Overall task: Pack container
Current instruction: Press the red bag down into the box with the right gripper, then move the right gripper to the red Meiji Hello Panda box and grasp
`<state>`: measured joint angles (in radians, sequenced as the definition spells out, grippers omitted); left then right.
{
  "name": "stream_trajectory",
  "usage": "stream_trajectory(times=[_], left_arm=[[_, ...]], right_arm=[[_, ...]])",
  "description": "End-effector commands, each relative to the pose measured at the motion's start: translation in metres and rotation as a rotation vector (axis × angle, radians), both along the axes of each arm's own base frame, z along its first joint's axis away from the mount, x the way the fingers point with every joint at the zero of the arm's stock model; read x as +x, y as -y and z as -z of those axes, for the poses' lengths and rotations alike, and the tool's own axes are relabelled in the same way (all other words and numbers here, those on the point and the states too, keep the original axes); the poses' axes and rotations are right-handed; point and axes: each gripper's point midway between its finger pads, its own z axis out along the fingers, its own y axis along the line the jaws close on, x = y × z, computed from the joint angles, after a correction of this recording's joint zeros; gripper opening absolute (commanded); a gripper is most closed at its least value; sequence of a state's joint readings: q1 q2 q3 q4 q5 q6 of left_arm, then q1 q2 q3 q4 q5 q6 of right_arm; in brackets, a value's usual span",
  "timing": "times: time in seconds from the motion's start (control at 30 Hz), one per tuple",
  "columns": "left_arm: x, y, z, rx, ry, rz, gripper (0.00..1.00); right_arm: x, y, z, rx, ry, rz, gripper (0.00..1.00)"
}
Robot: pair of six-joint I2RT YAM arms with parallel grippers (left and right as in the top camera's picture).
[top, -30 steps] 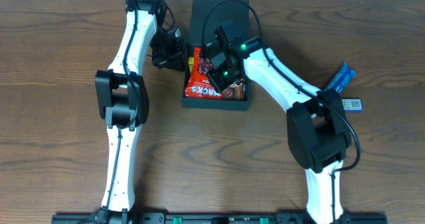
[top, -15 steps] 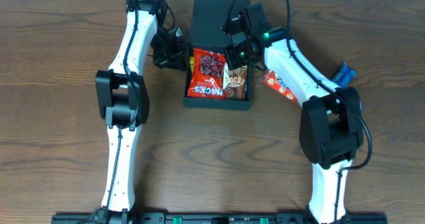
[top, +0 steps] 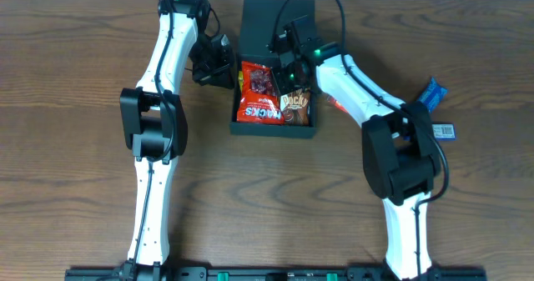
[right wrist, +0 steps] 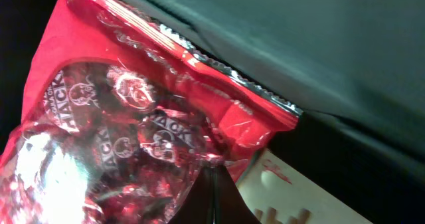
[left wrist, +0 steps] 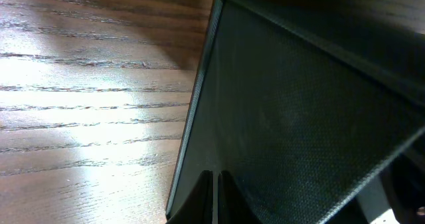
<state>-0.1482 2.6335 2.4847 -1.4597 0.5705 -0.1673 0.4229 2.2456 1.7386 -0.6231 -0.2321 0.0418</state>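
The dark container [top: 273, 131] stands at the back middle of the table, its flap lid [top: 265, 18] open behind it. A red snack packet [top: 255, 97] lies in its left half and a brown Pocky packet [top: 294, 107] in its right half. My left gripper [top: 220, 66] is shut at the container's left wall [left wrist: 199, 111], fingers [left wrist: 216, 197] pinched on the dark cardboard. My right gripper [top: 279, 75] is shut above the box's back part. In the right wrist view its tip [right wrist: 214, 179] touches the red packet [right wrist: 119, 137] beside the Pocky packet [right wrist: 292, 197].
Another red packet [top: 336, 103] lies on the table right of the container, partly under my right arm. A blue packet [top: 430, 94] and a small white label [top: 445, 131] lie at the far right.
My right gripper moved from the middle of the box toward its back part. The left arm has not moved.
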Motion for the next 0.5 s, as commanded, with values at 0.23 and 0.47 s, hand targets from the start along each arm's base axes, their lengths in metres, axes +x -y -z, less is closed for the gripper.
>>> stream_trajectory(times=[0.23, 0.47], left_arm=[[-0.004, 0.008, 0.006, -0.022, -0.024, 0.008, 0.06], [-0.003, 0.008, 0.006, -0.022, -0.019, 0.009, 0.06]], right_arm=[[-0.002, -0.019, -0.002, 0.017, 0.001, -0.023, 0.01], [0.027, 0.013, -0.106, 0.031, 0.113, -0.005, 0.01]])
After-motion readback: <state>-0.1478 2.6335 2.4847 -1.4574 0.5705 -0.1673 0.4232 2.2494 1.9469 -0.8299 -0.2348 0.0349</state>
